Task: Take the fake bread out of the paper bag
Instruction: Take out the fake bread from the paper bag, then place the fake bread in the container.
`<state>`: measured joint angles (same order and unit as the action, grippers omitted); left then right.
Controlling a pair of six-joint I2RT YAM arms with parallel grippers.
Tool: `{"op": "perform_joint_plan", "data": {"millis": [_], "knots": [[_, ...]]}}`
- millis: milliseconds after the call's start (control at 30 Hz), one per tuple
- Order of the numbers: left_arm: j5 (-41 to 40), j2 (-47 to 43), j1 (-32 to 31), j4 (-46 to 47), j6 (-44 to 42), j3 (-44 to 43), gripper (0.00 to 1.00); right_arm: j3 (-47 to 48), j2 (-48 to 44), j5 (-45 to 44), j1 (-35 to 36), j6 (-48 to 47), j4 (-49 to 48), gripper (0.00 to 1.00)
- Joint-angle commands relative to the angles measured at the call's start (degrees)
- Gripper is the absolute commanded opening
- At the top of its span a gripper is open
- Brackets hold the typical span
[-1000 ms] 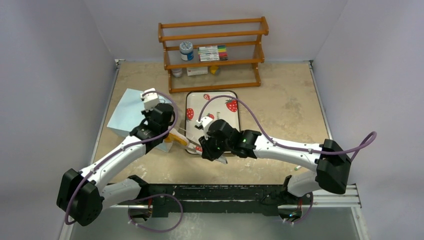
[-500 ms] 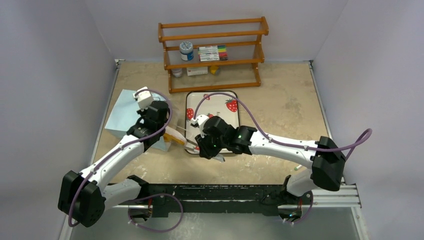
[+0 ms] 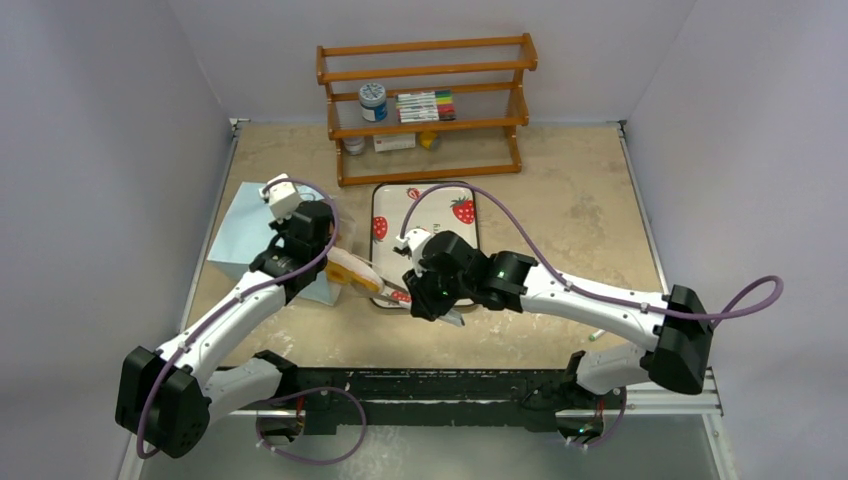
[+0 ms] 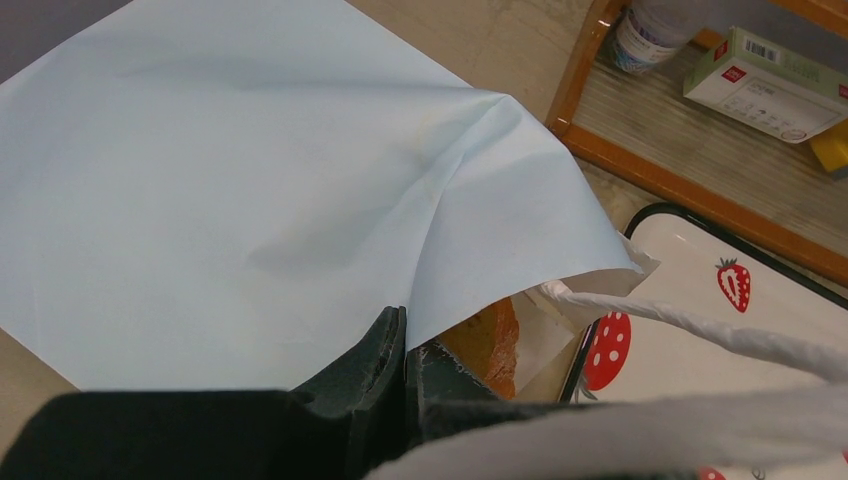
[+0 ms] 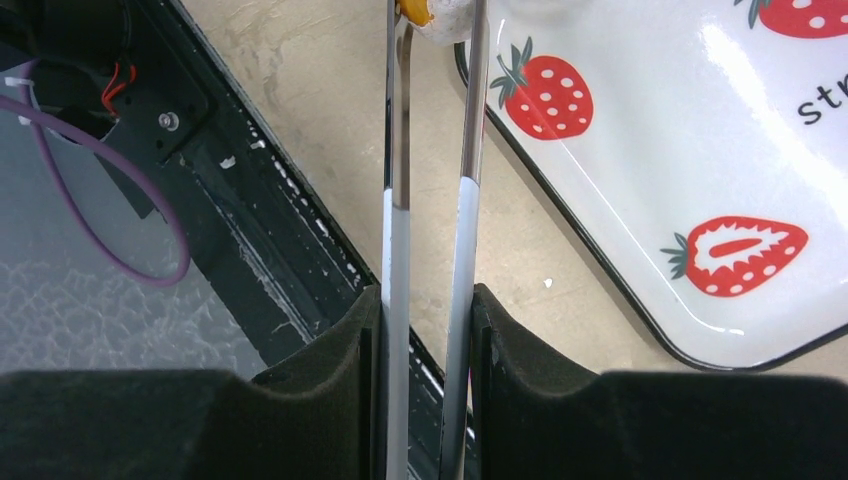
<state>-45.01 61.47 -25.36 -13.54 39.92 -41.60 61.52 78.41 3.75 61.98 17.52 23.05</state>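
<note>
Right tool [image 5: 425,300] is closed down on a pair of metal tongs [image 5: 397,200], one arm against each finger, over the near part of the desk [image 3: 560,210]. The tongs reach left, past the near-left corner of the strawberry-print tray [image 5: 650,170]. Their tips come together on a yellow-cream piece that the top edge of the right wrist view cuts off.

From above, the fake bread [image 3: 352,271] is a golden loaf lying at the bag mouth. It is partly out, its right end toward the tray corner at the tong tips. More orange-brown crust shows inside the opening in the left wrist view.

Left tool [image 4: 402,370] has its jaws pressed nearly together, pinching the edge of the paper bag [image 4: 250,180] by the mouth. The bag lies on its side left of the tray, light blue and creased, with its mouth facing the tray. A white cord handle [image 4: 700,330] trails over the tray rim.

A wooden rack [image 3: 425,110] with a jar and markers stands at the far edge.
</note>
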Motion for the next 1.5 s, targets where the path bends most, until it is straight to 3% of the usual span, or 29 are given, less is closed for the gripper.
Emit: {"op": "perform_joint_plan", "data": {"millis": [0,667,1000,1167,1467], "knots": [[-1.4,-1.7,0.6,0.2,1.8,-1.6,0.0,0.5,-3.4,0.2,-0.1,-0.9,-0.3,0.02],[-3.4,-3.1,3.4,-2.3,1.3,-3.8,0.0,-1.8,-17.5,-2.4,-0.1,3.7,8.6,0.0],[-2.3,-4.8,4.3,-3.8,0.2,-3.9,0.0,-2.9,-23.8,-11.1,-0.1,13.7,11.4,0.0],[-2.0,-5.7,4.3,-4.3,-0.3,-3.9,0.0,-5.3,-22.4,-15.9,-0.1,17.4,7.7,0.0],[-0.6,-6.7,4.5,-5.1,-0.7,-4.0,0.0,-11.3,-17.1,-22.1,-0.5,28.6,-8.4,0.0]]}}
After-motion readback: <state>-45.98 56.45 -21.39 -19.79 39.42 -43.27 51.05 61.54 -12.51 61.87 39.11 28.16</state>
